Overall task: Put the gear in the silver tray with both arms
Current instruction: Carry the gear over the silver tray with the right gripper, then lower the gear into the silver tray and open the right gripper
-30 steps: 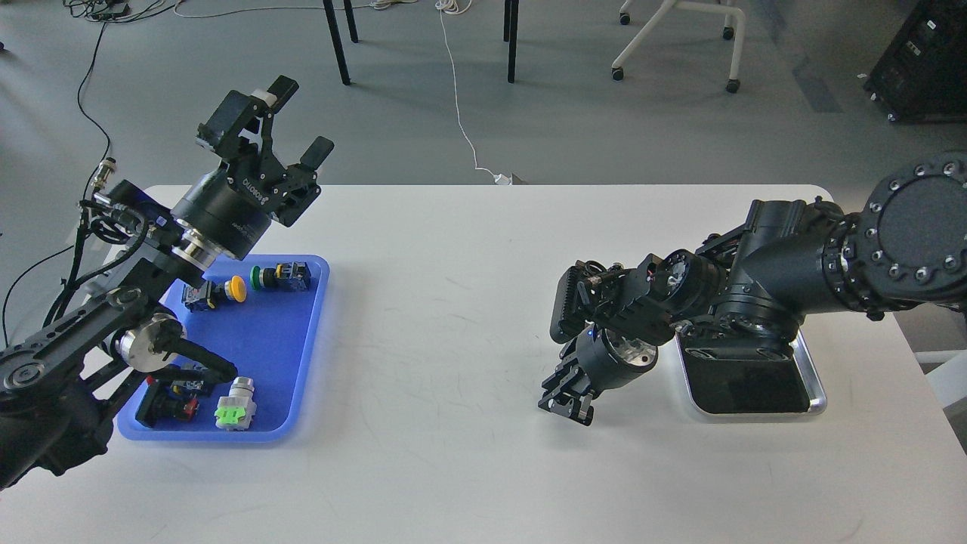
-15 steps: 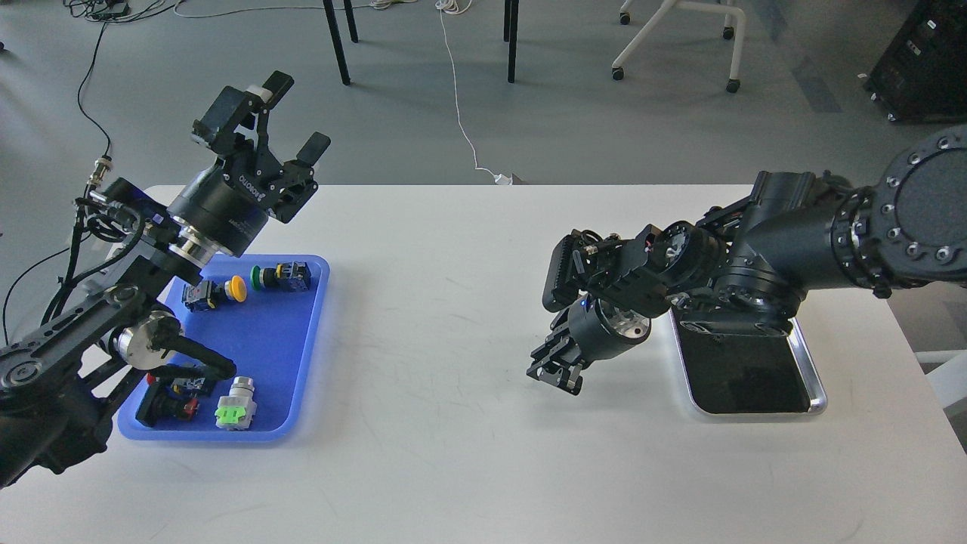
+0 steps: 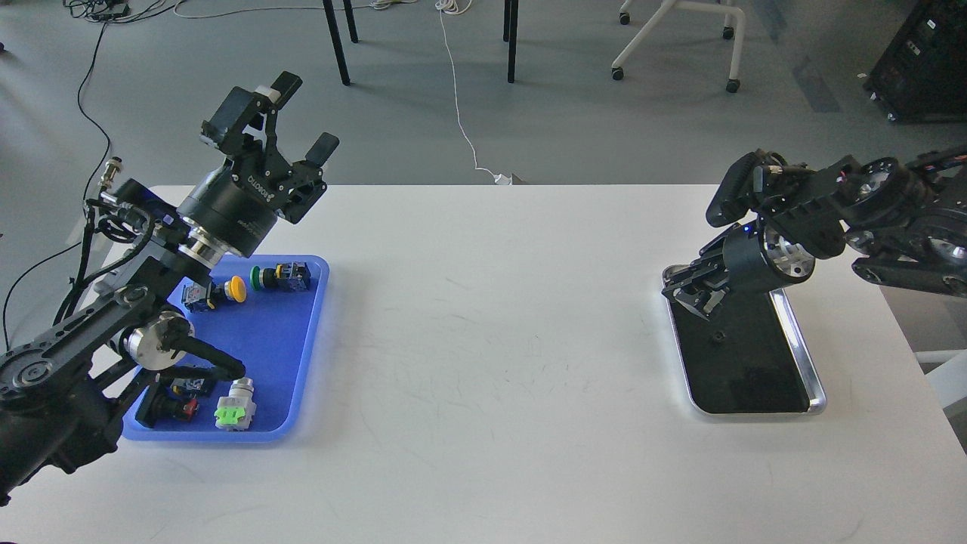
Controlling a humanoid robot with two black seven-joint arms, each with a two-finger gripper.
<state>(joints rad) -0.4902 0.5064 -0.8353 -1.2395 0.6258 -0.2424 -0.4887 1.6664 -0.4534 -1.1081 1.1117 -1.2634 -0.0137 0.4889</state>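
The silver tray [image 3: 802, 355] lies at the right of the white table, its dark mirror-like bottom showing. My right gripper [image 3: 691, 291] hangs low over the tray's far left corner, pointing down and left. Its dark fingers cannot be told apart. A small dark spot [image 3: 718, 335] shows on the tray bottom just below the gripper; I cannot tell what it is. No gear shows clearly. My left gripper [image 3: 302, 117] is raised above the table's far left edge, open and empty.
A blue plastic tray [image 3: 302, 340] at the left holds several push-button parts: a yellow one [image 3: 236, 289], a green one [image 3: 261, 278], a grey and green one [image 3: 236, 408]. My left arm's lower links hang over it. Chair legs stand on the floor beyond the table.
My right arm has swung from the middle of the table to the right and back, so its gripper is now over the silver tray's far left corner. My left gripper has barely shifted.
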